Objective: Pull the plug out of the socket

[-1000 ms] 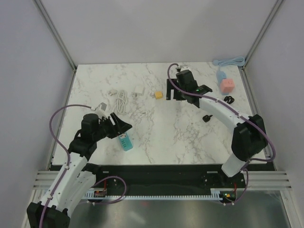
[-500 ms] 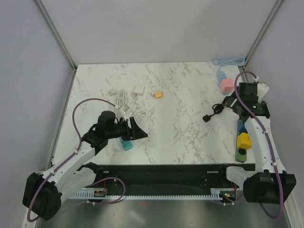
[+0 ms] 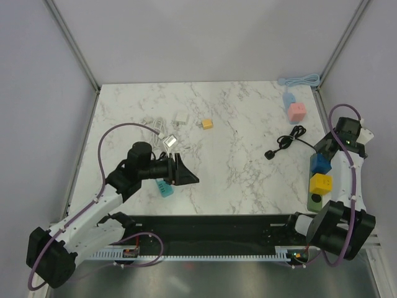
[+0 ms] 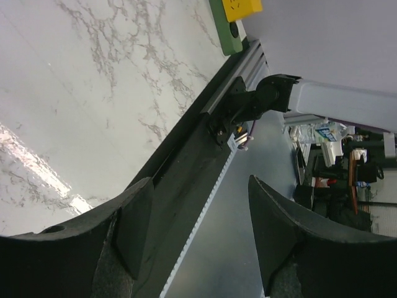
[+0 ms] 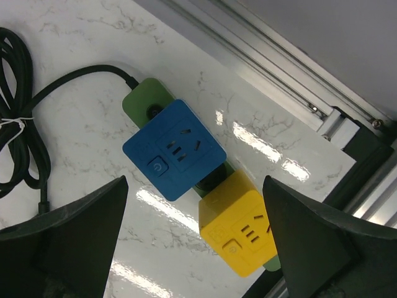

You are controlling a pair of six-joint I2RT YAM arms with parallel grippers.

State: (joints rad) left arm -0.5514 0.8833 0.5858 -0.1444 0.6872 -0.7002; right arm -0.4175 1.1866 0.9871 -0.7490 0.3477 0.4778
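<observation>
A green socket strip [image 3: 316, 200] lies along the table's right edge, shown also in the right wrist view as the green strip [image 5: 139, 100]. Two cube plugs sit in it: a blue cube [image 3: 321, 163] [image 5: 174, 149] and a yellow cube [image 3: 321, 183] [image 5: 239, 223]. Its black cord [image 3: 288, 138] [image 5: 18, 124] coils to the left. My right gripper [image 3: 327, 144] [image 5: 195, 179] hangs open above the two cubes, touching neither. My left gripper [image 3: 186, 177] [image 4: 200, 180] is open and empty at the near left, pointing rightward across the table.
A teal block [image 3: 164, 187] lies under the left arm. White cables [image 3: 158, 128], a white adapter [image 3: 181, 117] and a small yellow cube [image 3: 207, 124] lie at the back left. A pink cube [image 3: 296, 112] and a light blue cable [image 3: 298, 80] are at the back right.
The right arm swung from the far middle of the table to the right edge above the socket strip, its jaws widening. The left gripper shifted rightward over the teal block.
</observation>
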